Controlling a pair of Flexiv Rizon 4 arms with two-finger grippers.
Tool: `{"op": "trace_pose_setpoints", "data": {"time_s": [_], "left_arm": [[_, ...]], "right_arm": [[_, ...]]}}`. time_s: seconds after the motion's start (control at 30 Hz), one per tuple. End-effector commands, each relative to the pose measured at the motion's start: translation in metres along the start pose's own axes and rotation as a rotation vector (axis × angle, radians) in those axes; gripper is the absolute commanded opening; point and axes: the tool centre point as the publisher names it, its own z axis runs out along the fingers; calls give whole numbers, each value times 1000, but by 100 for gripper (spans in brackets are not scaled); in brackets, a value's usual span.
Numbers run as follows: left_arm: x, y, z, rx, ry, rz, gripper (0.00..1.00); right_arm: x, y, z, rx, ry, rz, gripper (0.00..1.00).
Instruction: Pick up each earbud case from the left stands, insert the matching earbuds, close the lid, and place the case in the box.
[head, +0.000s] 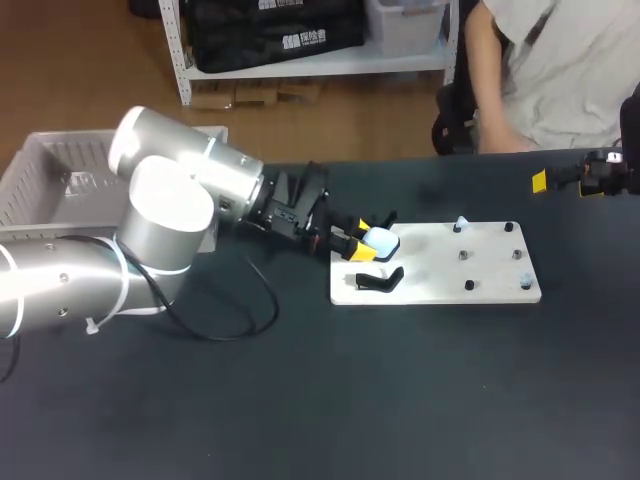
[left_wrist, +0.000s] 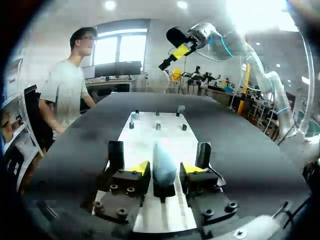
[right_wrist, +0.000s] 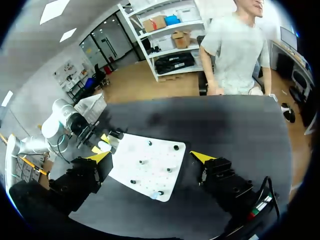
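— Where is our left gripper?
— At the left end of the white board. The board lies flat on the dark table, a little right of the middle. Our left arm comes in low from the left to get there.
— And the earbud case?
— It is pale and rounded, and it stands on edge between the two yellow tips, at the board's far left corner.
— Do we have hold of it?
— Not as far as we can see. The fingers stand close on either side, but our left wrist view shows a thin dark gap between each tip and the case. So we call those jaws a little open, flanking the case without gripping it.
— What else is on the board?
— A black stand sits just nearer than the case, by the board's near left corner. Several small pegs are spread over the right half. Two of them have pale tops, and we cannot tell what those are.
— Our right gripper?
— It is held up above the table's far right corner, well apart from the board. Its jaws are spread wide with nothing in them.
— The box?
— It is a grey basket at the far left, behind our left arm.
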Motion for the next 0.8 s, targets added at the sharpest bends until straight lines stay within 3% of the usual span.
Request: {"op": "trace_pose_setpoints", "data": {"time_s": [0.03, 0.17, 0.27, 0.57, 0.8], "left_arm": [[1, 3, 2, 2, 0, 5, 33], [2, 4, 3, 0, 4, 12, 25], [2, 4, 3, -1, 7, 20, 0], [-6, -3, -11, -28, -33, 61, 0], [-35, -14, -37, -87, -154, 51, 0]], "right_arm": [[0, -1, 0, -1, 0, -1, 100], [0, -1, 0, -1, 0, -1, 100], [0, -1, 0, -1, 0, -1, 100], [0, -1, 0, -1, 0, -1, 100], [0, -1, 0, -1, 0, -1, 100]]}}
